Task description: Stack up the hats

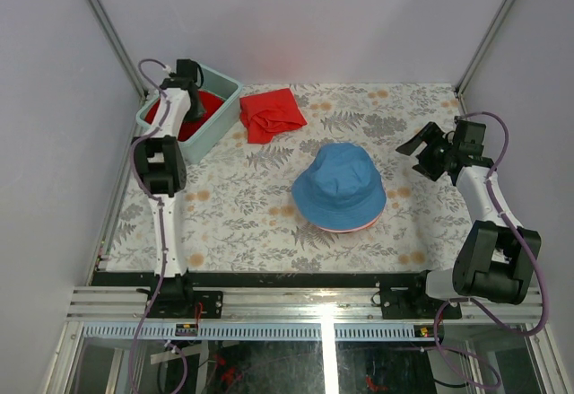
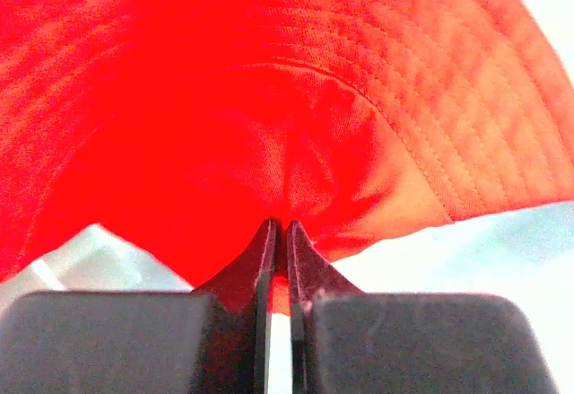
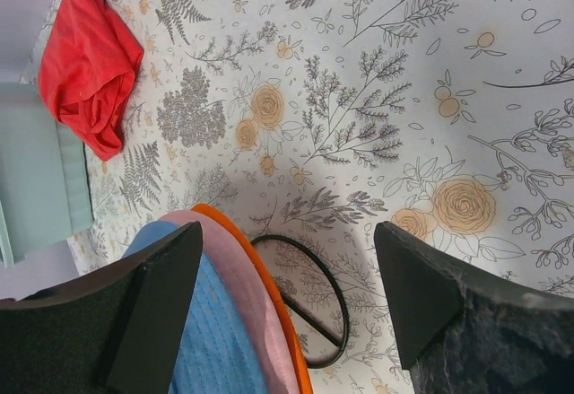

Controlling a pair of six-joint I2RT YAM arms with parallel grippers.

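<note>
- The left hand (image 1: pixel 186 74) reaches down into the pale green plastic bin (image 1: pixel 218 126) at the upper left of the top view. Its fingers are pressed together on a fold of the red fabric bucket hat (image 2: pixel 269 98), pinching cloth near where crown meets brim. A soft hat offers no firmer hold than that.
- From these views I cannot tell whether the red hat is lifted clear of the bin floor or only gathered up.
- The blue fabric bucket hat (image 1: pixel 339 183) sits at the centre of the flower-printed tabletop (image 1: pixel 242 205). It tops the pink hat (image 3: pixel 238 277) and the orange hat (image 3: pixel 260 268), whose brims peek out beneath it.
- The pile seems to rest on a black wire stand (image 3: pixel 291 237), which probably keeps the crowns in shape.
- The right hand (image 1: pixel 417 153) hovers at the right of the top view with its fingers wide apart, holding nothing. It is well clear of the stack, likely so the left arm has room to bring the red hat across.
- A crumpled flat red cloth (image 1: pixel 271 114) lies just beside the bin and is no part of the pile.
</note>
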